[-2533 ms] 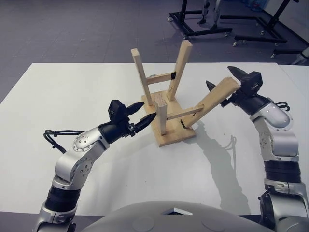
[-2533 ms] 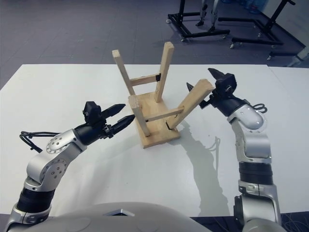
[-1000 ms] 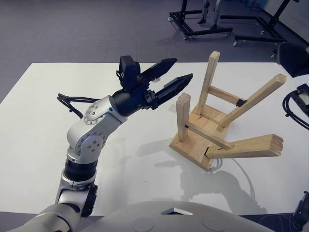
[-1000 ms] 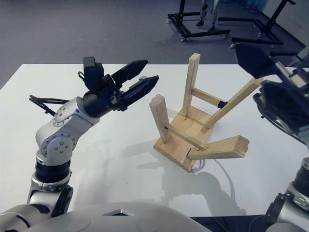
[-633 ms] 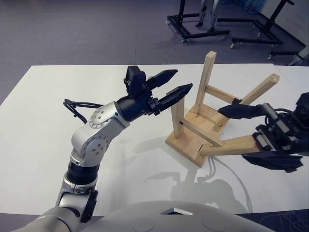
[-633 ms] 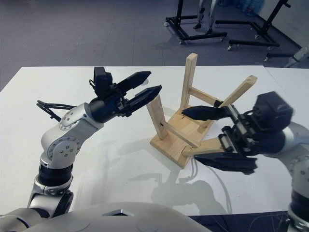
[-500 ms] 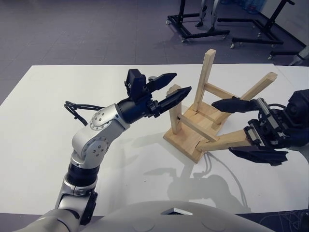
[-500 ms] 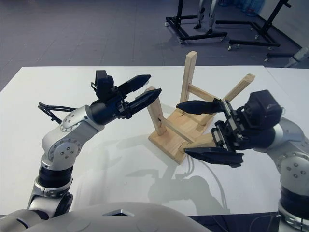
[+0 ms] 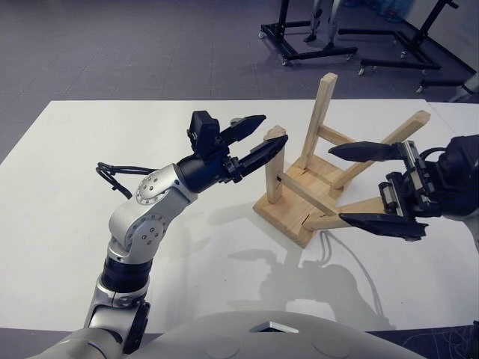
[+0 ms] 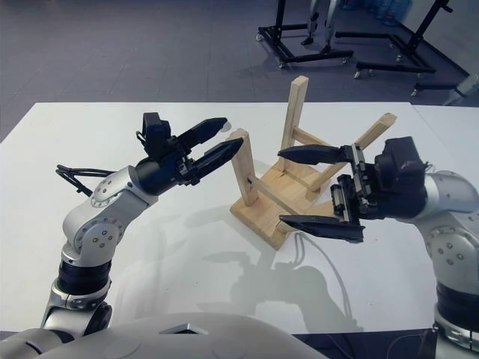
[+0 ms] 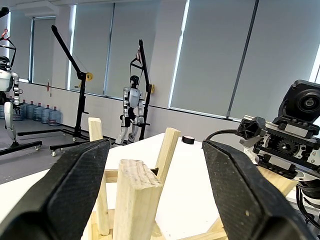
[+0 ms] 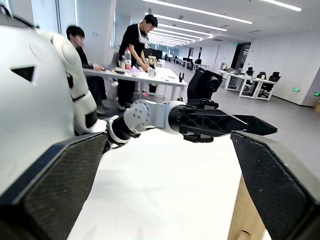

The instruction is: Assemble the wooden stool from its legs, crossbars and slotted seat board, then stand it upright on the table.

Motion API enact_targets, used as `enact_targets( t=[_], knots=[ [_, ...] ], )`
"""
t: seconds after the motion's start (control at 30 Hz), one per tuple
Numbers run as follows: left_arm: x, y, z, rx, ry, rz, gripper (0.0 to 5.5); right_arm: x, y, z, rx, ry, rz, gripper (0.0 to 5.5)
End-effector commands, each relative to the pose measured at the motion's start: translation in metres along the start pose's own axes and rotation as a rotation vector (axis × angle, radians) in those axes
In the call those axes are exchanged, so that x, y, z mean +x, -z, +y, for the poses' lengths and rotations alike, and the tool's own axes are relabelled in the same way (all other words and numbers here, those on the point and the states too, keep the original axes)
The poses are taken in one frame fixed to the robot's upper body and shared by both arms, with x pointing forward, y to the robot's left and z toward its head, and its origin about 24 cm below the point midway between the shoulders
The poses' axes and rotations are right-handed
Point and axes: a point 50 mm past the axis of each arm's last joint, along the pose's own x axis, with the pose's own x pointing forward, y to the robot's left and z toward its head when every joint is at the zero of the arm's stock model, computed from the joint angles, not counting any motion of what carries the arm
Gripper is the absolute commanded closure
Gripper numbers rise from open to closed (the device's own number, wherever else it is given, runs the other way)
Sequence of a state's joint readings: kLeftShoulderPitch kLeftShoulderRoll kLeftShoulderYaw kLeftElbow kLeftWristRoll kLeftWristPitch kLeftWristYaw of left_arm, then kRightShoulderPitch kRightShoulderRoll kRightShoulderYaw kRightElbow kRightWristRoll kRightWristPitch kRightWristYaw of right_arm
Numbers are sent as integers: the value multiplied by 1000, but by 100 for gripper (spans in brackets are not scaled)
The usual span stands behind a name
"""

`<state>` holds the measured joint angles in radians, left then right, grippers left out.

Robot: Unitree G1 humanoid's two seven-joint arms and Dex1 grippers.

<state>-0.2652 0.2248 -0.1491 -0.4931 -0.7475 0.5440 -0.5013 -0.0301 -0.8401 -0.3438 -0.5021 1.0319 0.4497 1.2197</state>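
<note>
Currently the wooden stool (image 9: pixel 293 218) sits upside down on the white table (image 9: pixel 67 187), right of the centre, with its slotted seat board (image 9: pixel 287 215) underneath and its four legs pointing up and outward. Whether the board lies fully flat on the surface cannot be told. The near-left leg (image 9: pixel 275 168) stands close to upright, and the far leg (image 9: pixel 322 116) rises tallest behind it. A third leg (image 9: pixel 400 138) slants up toward the right. The fourth leg (image 9: pixel 352 212) leans far over, close to level, toward the right arm. One crossbar (image 9: pixel 303 193) runs between the near-left leg and the low leg; another crossbar (image 9: pixel 338 137) joins the two far legs. The left gripper (image 9: pixel 274 129) is held at the top end of the near-left leg with its fingers spread. In the left wrist view the leg end (image 11: pixel 136 185) sits in the gap with space on both sides, so nothing is grasped. The right gripper (image 9: pixel 335 183) is at the stool's right side, fingers spread wide. Its upper finger (image 9: pixel 367 149) lies over the far crossbar area, and its lower finger (image 9: pixel 382 222) lies just beneath the low leg. No closure on the wood is seen. Black wheeled stands (image 9: pixel 314 37) occupy the floor beyond the table.
</note>
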Motion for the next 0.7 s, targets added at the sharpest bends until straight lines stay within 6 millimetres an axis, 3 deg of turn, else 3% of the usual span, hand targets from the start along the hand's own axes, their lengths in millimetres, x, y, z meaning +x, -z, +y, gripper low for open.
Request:
enact_targets(
  t=[0.03,0.2,0.33,0.47,0.53,0.63,0.7],
  knots=[
    [-2,1,3,9,-14,17,214,5,24,-6,60,73,32,92],
    [-4,4,4,8,-25,18,214,9,-1,-14,38,104,-167,92],
    [-5,5,5,5,-31,17,214,4,-36,-18,52,92,-380,92],
    [-7,6,4,5,-43,16,214,0,-53,-17,66,52,-438,92],
    [-8,7,4,6,-46,16,214,0,-45,-13,107,29,-375,92],
    [-7,7,4,3,-44,18,214,4,10,-5,130,26,14,92],
    [-7,8,4,0,-43,20,214,7,37,-3,100,19,161,92]
  ],
)
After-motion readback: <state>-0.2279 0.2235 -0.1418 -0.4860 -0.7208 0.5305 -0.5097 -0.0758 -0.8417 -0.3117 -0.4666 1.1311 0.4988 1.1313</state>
